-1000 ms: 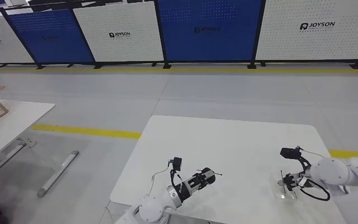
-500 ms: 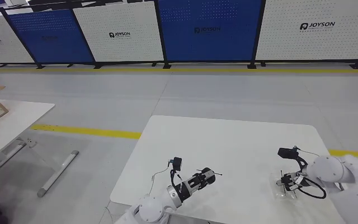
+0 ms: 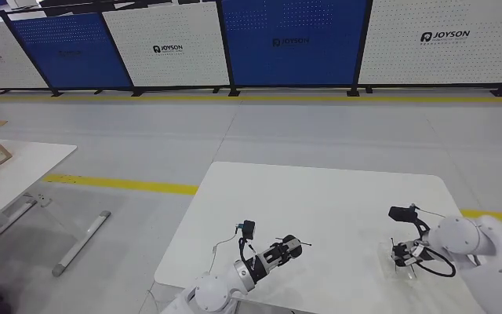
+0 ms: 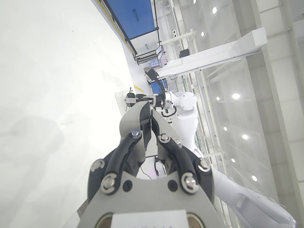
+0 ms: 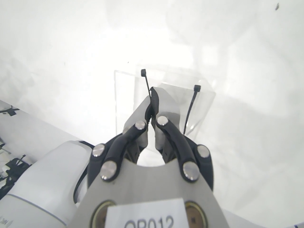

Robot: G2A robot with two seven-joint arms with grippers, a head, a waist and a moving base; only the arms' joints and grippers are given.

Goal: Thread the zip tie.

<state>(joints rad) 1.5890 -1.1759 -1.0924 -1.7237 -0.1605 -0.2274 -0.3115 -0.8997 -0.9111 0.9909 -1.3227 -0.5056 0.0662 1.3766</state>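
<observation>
Right claw (image 5: 153,92) has edged inward, angled downward, pinching a zip tie (image 5: 143,73).

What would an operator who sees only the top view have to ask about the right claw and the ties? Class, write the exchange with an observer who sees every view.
Operator: Is the right claw holding anything?
Observer: Yes. The right claw is shut on a black zip tie, gripping the strap just below its head.
Operator: Is that the only tie there?
Observer: No. A second zip tie stands upright in the clear holder beside the claw, and the claw is not touching it.
</observation>
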